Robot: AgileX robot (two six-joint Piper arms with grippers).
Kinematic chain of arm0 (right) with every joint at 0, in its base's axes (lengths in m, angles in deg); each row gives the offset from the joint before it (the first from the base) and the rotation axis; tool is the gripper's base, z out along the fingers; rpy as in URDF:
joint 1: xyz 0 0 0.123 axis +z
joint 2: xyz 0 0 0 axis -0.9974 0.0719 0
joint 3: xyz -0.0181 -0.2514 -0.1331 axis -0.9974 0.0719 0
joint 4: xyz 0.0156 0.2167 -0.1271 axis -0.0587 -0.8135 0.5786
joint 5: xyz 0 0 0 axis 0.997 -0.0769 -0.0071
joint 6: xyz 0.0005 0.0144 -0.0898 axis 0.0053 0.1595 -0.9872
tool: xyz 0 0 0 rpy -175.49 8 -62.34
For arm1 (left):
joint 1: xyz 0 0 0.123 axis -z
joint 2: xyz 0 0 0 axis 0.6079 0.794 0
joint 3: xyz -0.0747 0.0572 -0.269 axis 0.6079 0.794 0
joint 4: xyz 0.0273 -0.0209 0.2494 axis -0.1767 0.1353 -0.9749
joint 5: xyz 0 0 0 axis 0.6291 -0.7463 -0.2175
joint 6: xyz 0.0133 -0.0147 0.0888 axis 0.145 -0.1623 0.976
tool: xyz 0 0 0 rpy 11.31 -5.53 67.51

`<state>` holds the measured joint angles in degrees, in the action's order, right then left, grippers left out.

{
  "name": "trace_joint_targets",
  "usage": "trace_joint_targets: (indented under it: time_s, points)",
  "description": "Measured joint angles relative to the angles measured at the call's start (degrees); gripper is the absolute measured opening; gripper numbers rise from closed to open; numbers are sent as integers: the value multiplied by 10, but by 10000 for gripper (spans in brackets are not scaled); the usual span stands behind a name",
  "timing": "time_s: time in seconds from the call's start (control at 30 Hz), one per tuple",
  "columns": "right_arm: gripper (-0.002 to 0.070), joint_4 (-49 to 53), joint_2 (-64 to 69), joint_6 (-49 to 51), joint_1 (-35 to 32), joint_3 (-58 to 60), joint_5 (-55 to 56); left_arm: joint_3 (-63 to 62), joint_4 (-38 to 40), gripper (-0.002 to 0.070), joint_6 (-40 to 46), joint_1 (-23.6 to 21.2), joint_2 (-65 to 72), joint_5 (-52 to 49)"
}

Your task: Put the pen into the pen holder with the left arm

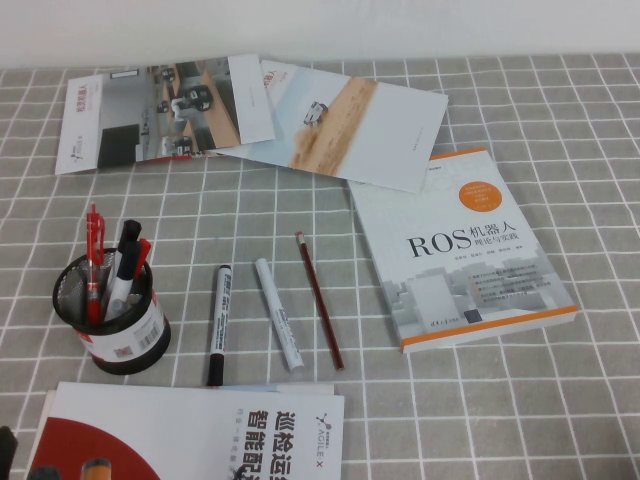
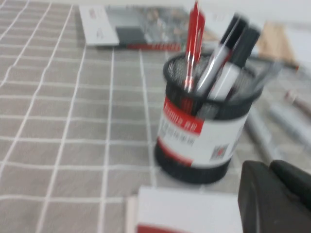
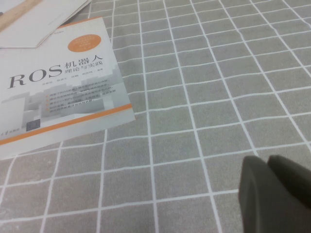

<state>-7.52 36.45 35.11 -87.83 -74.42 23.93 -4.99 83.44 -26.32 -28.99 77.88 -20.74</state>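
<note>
Grey grid cloth [image 1: 560, 420], "ROS" book [image 1: 465, 250], left tool [image 2: 272, 194] together, right tool [image 3: 274, 194] unclear.

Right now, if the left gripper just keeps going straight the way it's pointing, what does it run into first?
Probably the pen holder. The left gripper, shut and empty, points at it across a brochure near the table's left front edge. Depth is unclear.

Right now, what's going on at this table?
Nothing is being handled yet. The pen lies flat on the checked cloth, apart from the pen holder, which already holds red and black pens. Beside it lie a white marker and a dark-red pencil. The left gripper is shut and empty, near the holder. The right gripper hangs over bare cloth near the ROS book, holding nothing.
</note>
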Motion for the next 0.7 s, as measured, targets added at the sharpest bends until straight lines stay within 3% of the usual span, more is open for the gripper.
trace_joint_targets:
  time_s: [0.33, 0.7]
  points:
    - [-15, 0, 0, 0, 0, 0, 0, 0, 71, 0, -100, 0, 0, 124]
    - [-15, 0, 0, 0, 0, 0, 0, 0, 85, 0, -143, 0, 0, 132]
